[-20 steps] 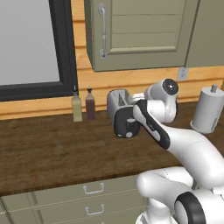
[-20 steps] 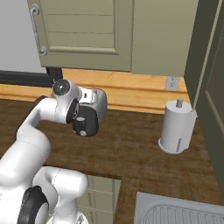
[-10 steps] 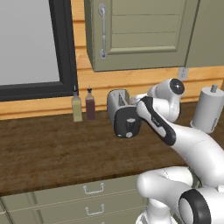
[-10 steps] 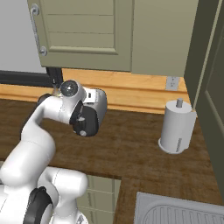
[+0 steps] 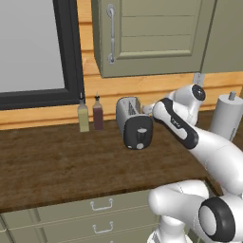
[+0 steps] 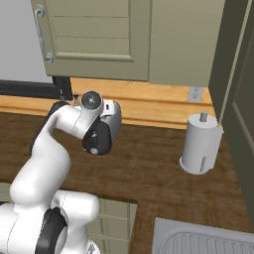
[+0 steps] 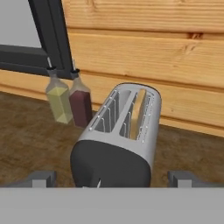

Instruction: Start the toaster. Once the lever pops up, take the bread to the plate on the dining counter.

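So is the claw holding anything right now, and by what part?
Nothing is held. The claw stands open, its fingertips apart on either side of the toaster.

The white arm is bent at the elbow and is reached forward and a bit to its left. The hand is tipped down at the end of it. In the hand view, the gripper (image 7: 112, 178) is seen from behind. Its two small dark fingertips (image 7: 41, 178) are held far apart, one at each side. The jaws are spread wide, and nothing is gripped between them.
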